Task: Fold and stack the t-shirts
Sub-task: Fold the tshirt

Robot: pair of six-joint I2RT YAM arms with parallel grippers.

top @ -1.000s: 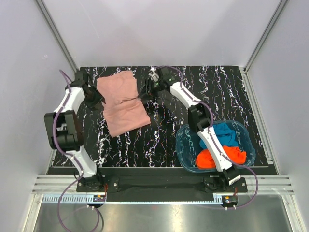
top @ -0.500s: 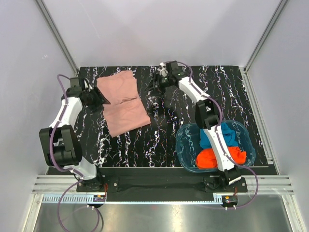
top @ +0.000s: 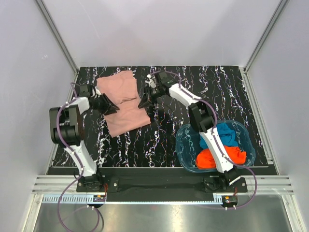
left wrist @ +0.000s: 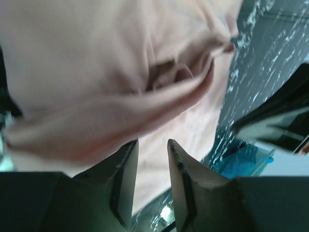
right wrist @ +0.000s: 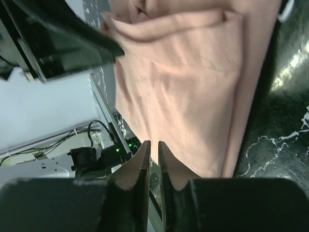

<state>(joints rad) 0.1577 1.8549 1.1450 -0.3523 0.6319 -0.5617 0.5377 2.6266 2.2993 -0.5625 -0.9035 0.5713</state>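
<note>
The dusty-pink t-shirt [top: 126,112] lies folded over on the black marbled table at the back left. My left gripper [top: 114,108] is at its left edge, near the fold. In the left wrist view that gripper [left wrist: 152,143] is open, with the pink cloth [left wrist: 96,72] just beyond its fingertips. My right gripper [top: 142,103] is at the shirt's right edge. In the right wrist view it [right wrist: 153,143] is shut, over the pink cloth [right wrist: 183,87]. The blue t-shirt [top: 227,133] and the orange-red t-shirt [top: 212,158] lie crumpled in the tub.
The translucent blue tub [top: 180,145] stands at the front right under the right arm, and a corner shows in the left wrist view [left wrist: 241,163]. Grey walls and metal rails bound the table on three sides.
My left gripper has moved right along the shirt's left edge to the fold. My right gripper moved toward the front, to the shirt's right edge.
</note>
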